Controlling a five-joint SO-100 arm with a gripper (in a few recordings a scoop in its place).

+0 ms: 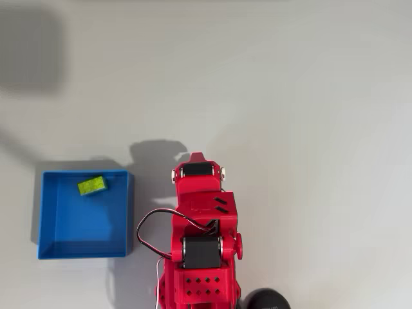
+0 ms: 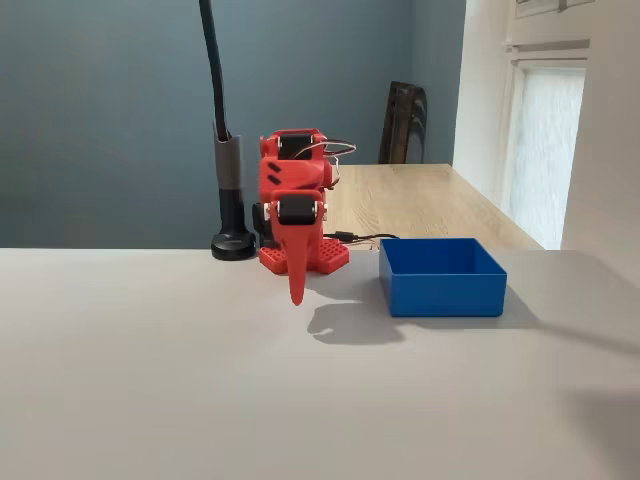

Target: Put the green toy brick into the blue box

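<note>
The green toy brick (image 1: 91,185) lies inside the blue box (image 1: 84,222), near its far left corner in the overhead view, free of any grip. In the fixed view the blue box (image 2: 445,285) stands right of the arm and its front wall hides the brick. The red arm (image 1: 199,219) is folded up beside the box. My gripper (image 2: 297,288) hangs point-down just above the table, left of the box and apart from it. Its jaws are pressed together with nothing between them.
A black pole on a round base (image 2: 233,243) stands just behind the arm's red base, and the same round base (image 1: 264,300) shows at the bottom edge of the overhead view. A wooden tabletop (image 2: 420,200) lies further back. A black cable (image 1: 145,232) loops out on the arm's left.
</note>
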